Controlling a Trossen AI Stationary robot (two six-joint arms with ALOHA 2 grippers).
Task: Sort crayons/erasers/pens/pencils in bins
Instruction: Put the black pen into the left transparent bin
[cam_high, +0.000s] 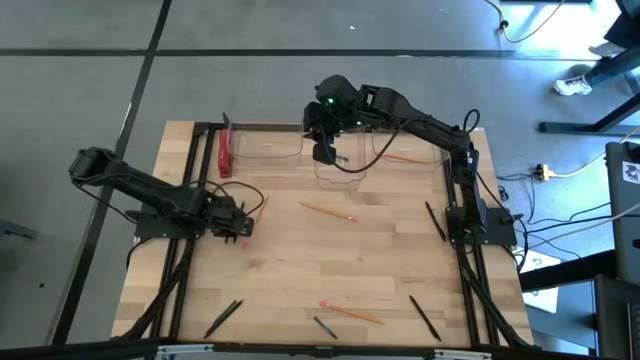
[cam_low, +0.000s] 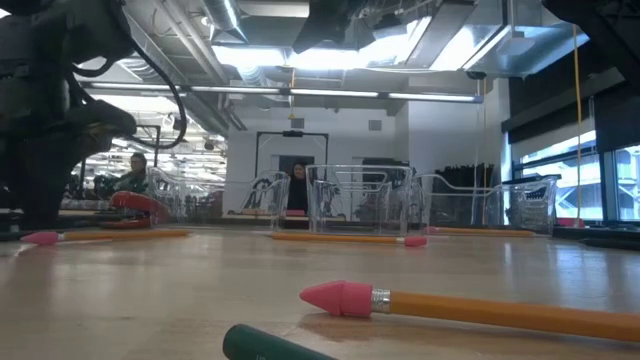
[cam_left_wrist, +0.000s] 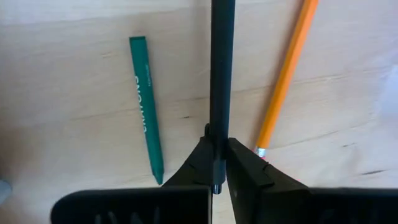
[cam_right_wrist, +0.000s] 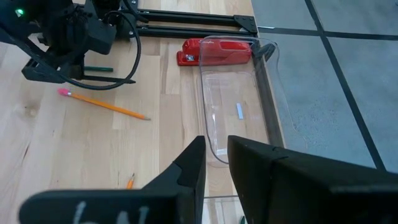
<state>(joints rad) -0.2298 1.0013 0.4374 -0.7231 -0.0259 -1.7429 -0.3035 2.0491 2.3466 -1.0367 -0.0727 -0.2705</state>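
At the table's left, my left gripper points steeply down and is shut on a black pen. A green crayon and an orange pencil lie flat on the wood on either side of it. Three clear bins stand along the far edge. My right gripper hangs above them, open by a narrow gap with nothing between its fingers. More pencils, pens and a crayon lie scattered. My left gripper pinches the pen near one end between its two fingertips, which come at it from above. The pen's long body runs straight ahead, away from the fingers. Whether its far end rests on the table cannot be told.
A red stapler lies beside the left bin. In the low view a pencil with a pink eraser and a dark crayon lie near the front edge. The middle of the table is bare wood except for an orange pencil.
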